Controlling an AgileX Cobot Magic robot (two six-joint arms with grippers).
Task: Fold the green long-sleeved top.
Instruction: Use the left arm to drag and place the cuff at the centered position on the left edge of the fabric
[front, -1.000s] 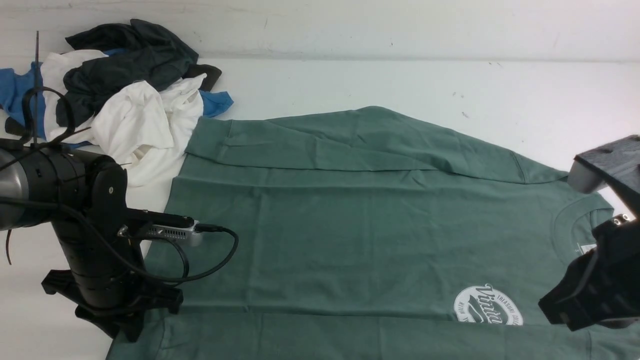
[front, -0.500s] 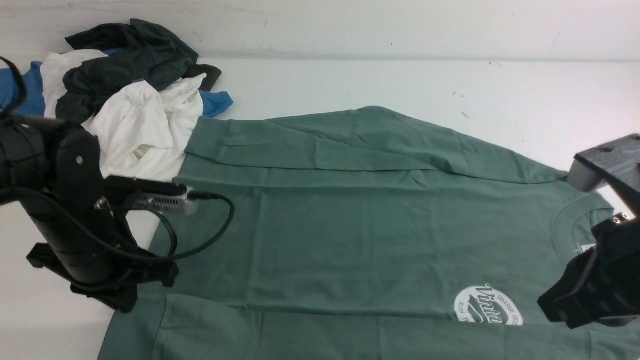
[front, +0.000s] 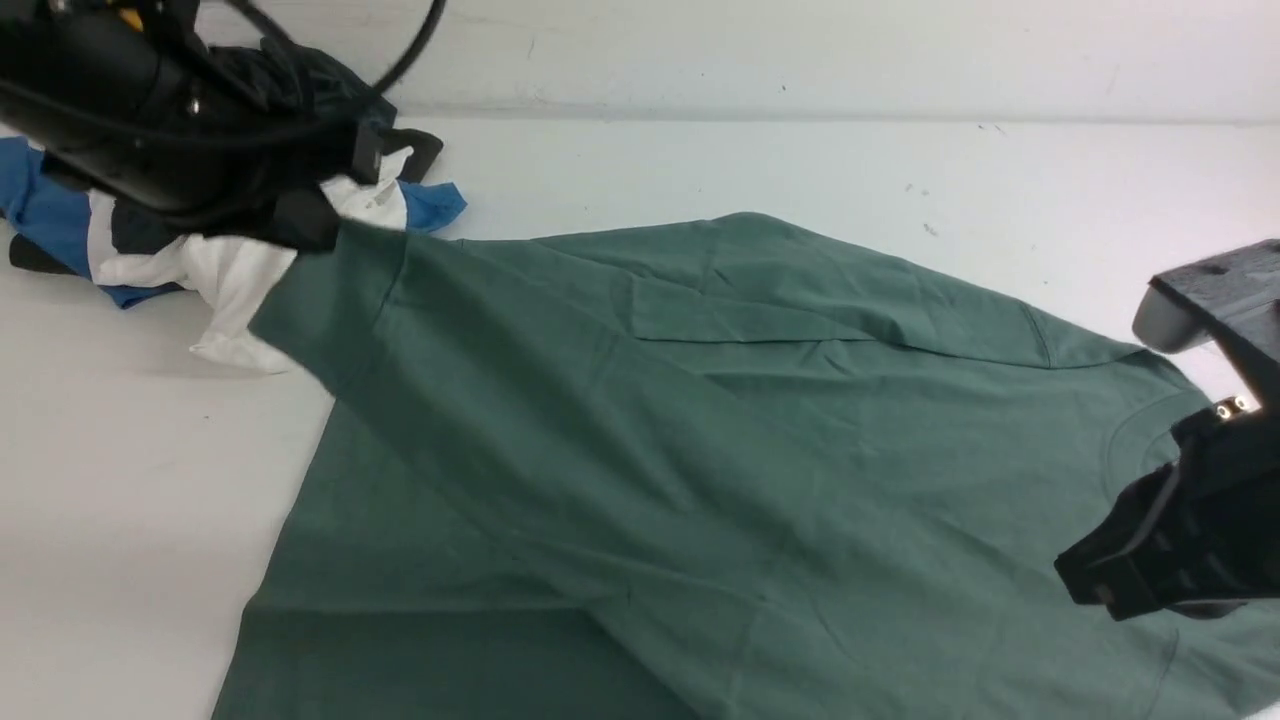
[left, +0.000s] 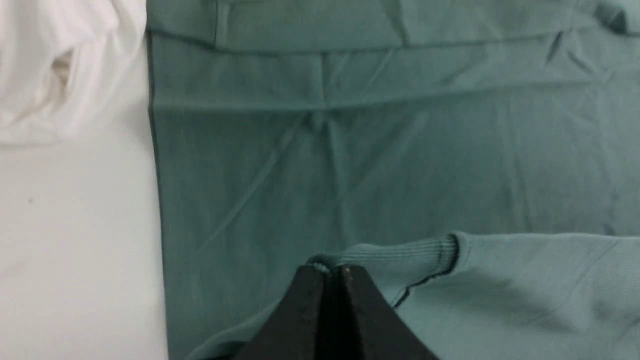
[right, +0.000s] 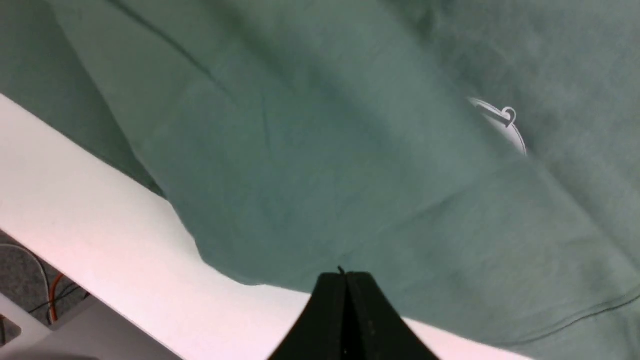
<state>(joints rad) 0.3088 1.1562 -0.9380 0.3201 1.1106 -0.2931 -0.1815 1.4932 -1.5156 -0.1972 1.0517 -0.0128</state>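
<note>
One soft, light green long-sleeved top (front: 760, 430) sprawls across the bench (front: 120, 480), best taken by cuffs and hems. Your left end effector (left: 332, 272) is clamped on its ribbed cuff (left: 400, 252), seen only from the left wrist. Your right end effector (right: 345, 277), jaws together, seems to pinch the near edge, its wrist view alone catching the logo (right: 505, 125).

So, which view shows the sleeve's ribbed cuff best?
The left wrist view: the ribbed cuff is close, pinched by the left gripper. In the front view that gripper hides it; the right wrist view shows only other parts of the green top.
</note>
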